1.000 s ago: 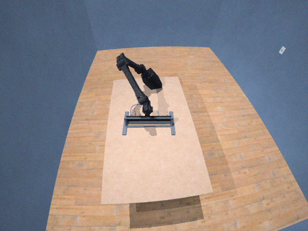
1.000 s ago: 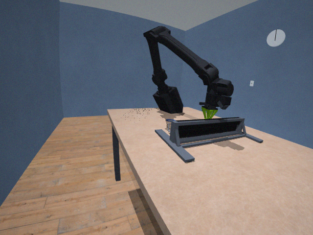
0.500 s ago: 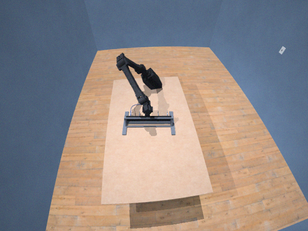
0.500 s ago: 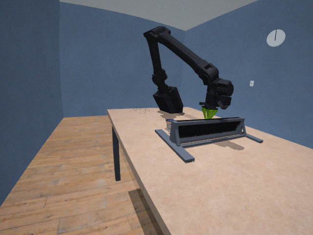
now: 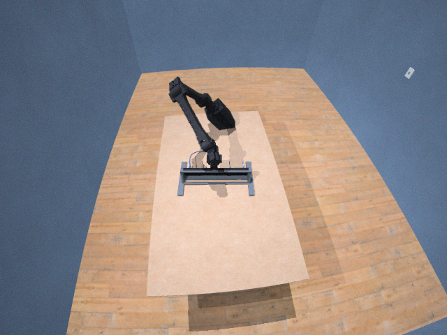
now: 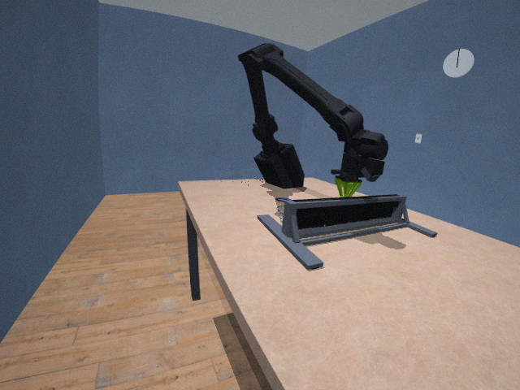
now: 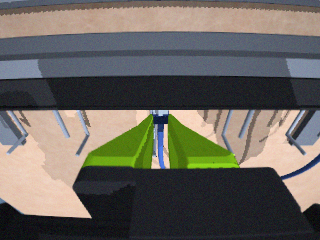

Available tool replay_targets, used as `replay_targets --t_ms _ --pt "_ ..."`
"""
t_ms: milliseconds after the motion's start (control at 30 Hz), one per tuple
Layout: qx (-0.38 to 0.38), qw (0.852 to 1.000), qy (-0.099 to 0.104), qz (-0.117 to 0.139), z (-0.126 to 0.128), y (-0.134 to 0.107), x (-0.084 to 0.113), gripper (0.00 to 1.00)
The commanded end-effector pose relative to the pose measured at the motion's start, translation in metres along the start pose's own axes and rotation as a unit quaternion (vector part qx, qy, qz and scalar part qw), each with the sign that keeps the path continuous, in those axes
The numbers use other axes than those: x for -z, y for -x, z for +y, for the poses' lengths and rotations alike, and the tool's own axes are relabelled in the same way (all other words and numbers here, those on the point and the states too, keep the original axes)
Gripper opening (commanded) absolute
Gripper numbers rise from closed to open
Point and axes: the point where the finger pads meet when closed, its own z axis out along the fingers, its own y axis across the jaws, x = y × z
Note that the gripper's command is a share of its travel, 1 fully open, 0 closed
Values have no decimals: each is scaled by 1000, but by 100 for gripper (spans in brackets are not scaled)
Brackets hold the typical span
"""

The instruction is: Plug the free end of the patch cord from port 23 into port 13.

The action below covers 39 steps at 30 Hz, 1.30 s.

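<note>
Wrist view: your gripper (image 5: 214, 167) (image 6: 347, 196) (image 7: 160, 120) is clamped on the plug (image 7: 160, 119) at the panel edge of the rack (image 5: 180, 184) (image 6: 313, 259) (image 7: 210, 44); releasing before full travel could leave it unlatched.

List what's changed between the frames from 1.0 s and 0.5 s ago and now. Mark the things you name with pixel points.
No visible move of arm, gripper (image 5: 214, 167) (image 6: 345, 196) (image 7: 160, 120) or rack (image 5: 180, 187) (image 6: 289, 243) (image 7: 160, 45); no grab or release shows. Only the dark specks (image 6: 248, 181) on the table's far side have thinned. The fingers are shut on the plug (image 7: 160, 119) now; with no earlier wrist view, small slips there can't be ruled out.
</note>
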Motion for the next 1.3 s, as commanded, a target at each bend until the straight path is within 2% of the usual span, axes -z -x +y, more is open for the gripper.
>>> replay_targets --t_ms 0,1000,1267 --pt "-38 998 7 -40 -10 50 13 0" --pt "-38 998 7 -40 -10 50 13 0" --pt "-34 999 7 -21 -10 49 13 0"
